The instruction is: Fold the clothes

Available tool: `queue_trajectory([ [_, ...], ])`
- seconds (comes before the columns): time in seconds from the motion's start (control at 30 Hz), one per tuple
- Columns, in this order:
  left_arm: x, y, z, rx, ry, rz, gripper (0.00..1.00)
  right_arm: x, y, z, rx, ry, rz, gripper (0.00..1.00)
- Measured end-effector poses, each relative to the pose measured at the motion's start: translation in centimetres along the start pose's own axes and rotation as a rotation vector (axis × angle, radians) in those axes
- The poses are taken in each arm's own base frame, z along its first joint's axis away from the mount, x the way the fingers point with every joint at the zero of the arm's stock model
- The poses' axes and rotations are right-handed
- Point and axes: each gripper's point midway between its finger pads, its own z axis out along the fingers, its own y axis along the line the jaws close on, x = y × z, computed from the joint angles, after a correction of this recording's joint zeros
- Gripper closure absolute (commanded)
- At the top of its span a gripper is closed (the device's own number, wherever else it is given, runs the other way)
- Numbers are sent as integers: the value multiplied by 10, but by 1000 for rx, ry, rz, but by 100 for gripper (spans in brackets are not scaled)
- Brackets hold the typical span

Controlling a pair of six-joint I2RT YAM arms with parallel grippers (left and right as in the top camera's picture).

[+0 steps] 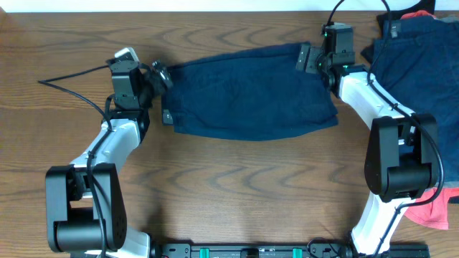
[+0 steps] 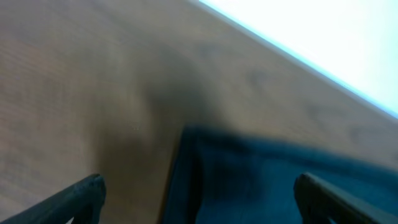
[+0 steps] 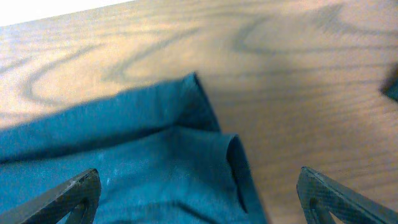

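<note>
Currently, the left end effector (image 2: 199, 186) is released: its two fingers (image 2: 84, 194) stand wide apart with nothing clamped between them. Directly ahead of it, between the fingers, lies one edge of the navy shorts (image 1: 251, 97). The left wrist view is blurred, so contact with the fabric cannot be confirmed.

The right end effector (image 3: 198, 186) is likewise released, with its fingers spread. Between them and just ahead lies a folded corner of the same shorts, with a raised crease running back toward the end effector. Beyond the corner, bare wood-grain worktop (image 3: 298, 74) is visible.

In the overhead view the shorts lie spread flat between the two end effectors. The left end effector is at the fabric's left edge and the right one is at its far right corner. Outward of the right end effector, past the right arm, a pile of further navy clothes (image 1: 419, 64) lies on the worktop. A coral-red garment (image 1: 439, 206) lies near that arm's base.
</note>
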Motion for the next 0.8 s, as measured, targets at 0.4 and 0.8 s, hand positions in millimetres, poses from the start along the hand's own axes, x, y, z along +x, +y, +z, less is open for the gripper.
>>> queue_trajectory([
  [0.4, 100, 3, -78, 8, 574, 63, 2, 4, 21, -59, -88, 269, -163, 1],
  [0.8, 38, -40, -91, 145, 490, 233, 2, -1, 38, -92, -126, 335, -221, 1],
])
